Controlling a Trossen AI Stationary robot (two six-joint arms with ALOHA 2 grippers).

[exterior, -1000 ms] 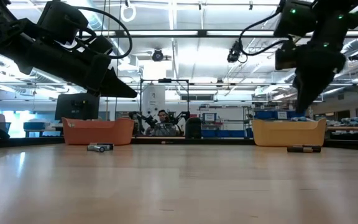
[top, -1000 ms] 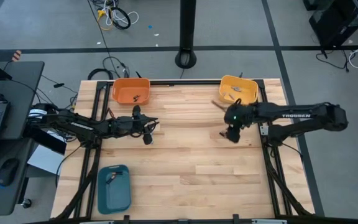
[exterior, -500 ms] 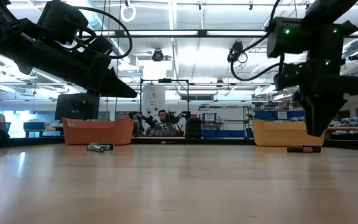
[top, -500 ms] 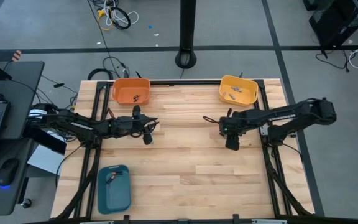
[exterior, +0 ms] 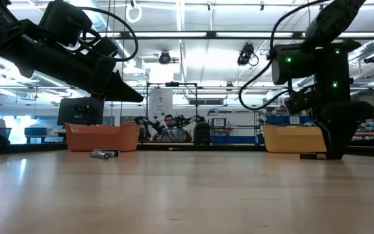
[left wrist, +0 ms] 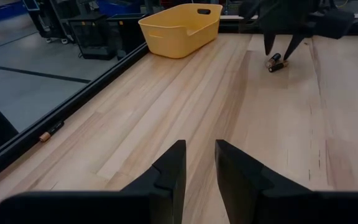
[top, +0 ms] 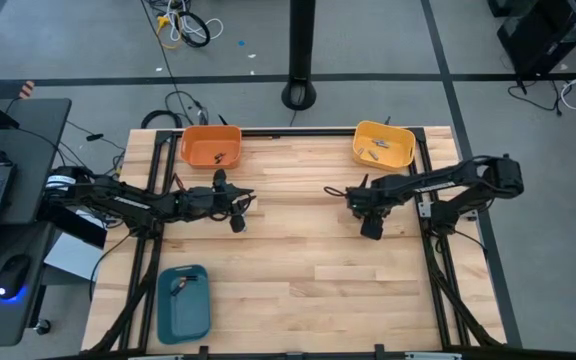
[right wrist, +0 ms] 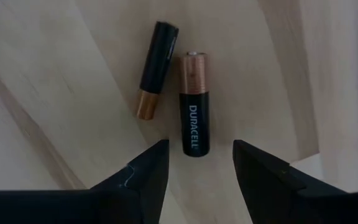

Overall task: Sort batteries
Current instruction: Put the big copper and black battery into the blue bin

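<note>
Left gripper [top: 236,222] waits left of centre, fingers barely parted, holding nothing. Over on the right, the right gripper [right wrist: 194,163] hangs directly above two batteries [right wrist: 193,112] lying on the wood, fingers about half open and empty. Looks like the pick-up step: next, drop and close on one.

Both arms are matte black, boxy at the wrists, trailing looped black cables; green lights glow on the right arm [exterior: 323,71].
</note>
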